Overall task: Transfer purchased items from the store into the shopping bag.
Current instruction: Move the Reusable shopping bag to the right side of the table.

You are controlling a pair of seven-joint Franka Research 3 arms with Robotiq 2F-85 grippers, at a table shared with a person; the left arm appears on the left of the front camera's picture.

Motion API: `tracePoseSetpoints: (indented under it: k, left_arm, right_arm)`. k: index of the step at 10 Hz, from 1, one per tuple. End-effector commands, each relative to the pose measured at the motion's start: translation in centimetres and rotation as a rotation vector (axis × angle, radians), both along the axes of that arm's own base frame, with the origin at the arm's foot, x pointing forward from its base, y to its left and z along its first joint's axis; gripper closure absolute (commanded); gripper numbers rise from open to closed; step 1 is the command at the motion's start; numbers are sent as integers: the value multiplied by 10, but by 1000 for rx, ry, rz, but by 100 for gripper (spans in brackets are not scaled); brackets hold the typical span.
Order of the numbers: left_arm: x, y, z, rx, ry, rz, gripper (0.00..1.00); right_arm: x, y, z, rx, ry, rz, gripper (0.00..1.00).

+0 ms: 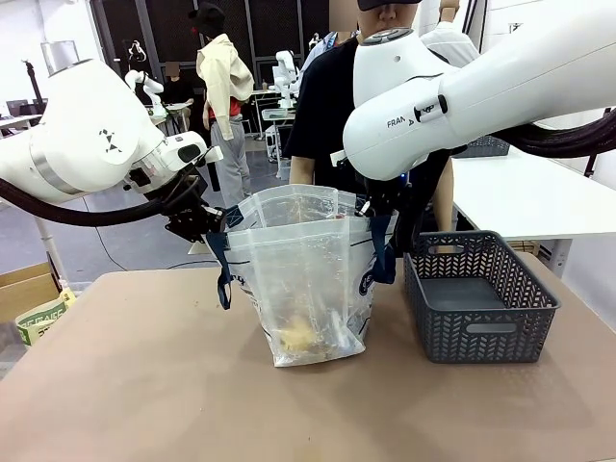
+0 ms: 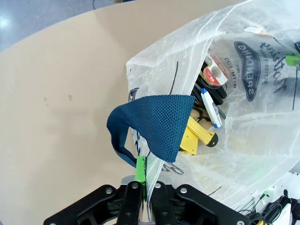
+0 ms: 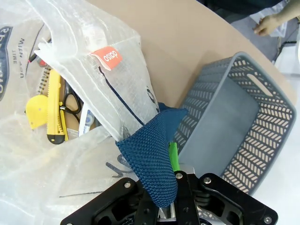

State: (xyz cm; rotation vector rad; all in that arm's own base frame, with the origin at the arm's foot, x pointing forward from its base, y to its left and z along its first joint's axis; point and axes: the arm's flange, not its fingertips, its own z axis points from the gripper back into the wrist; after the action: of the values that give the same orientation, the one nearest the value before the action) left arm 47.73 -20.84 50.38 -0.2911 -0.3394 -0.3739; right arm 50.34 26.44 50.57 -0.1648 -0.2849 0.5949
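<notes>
Left gripper (image 2: 146, 180): clamped on the shopping bag (image 1: 303, 279) rim.
Right gripper (image 3: 168, 177): clamped on its navy strap (image 3: 152, 157).
Logo (image 2: 255, 70): we read "SPENDING".
Red tag (image 3: 106, 55): "daiso".
Purchased items (image 2: 199, 136): inside the bag.

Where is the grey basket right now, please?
In the front view the grey basket stands on the table at the robot's right side, just beside the clear bag.

Lab-like hall: brown worktable (image 1: 144, 385), white bench (image 1: 525, 197) beside, cardboard box (image 1: 24, 289) on grey floor (image 1: 125, 241), dark panels (image 1: 269, 24) behind.
</notes>
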Motion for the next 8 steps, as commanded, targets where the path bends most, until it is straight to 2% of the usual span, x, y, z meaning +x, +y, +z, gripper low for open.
tracePoseSetpoints:
  k: [1,8]
  left_arm:
    - [0,2,-1,0,-3,4,100]
    - [0,0,0,0,0,0,100]
  right_arm:
    - [0,-1,1,-2,-5,1,100]
    - [0,-1,1,-2,-5,1,100]
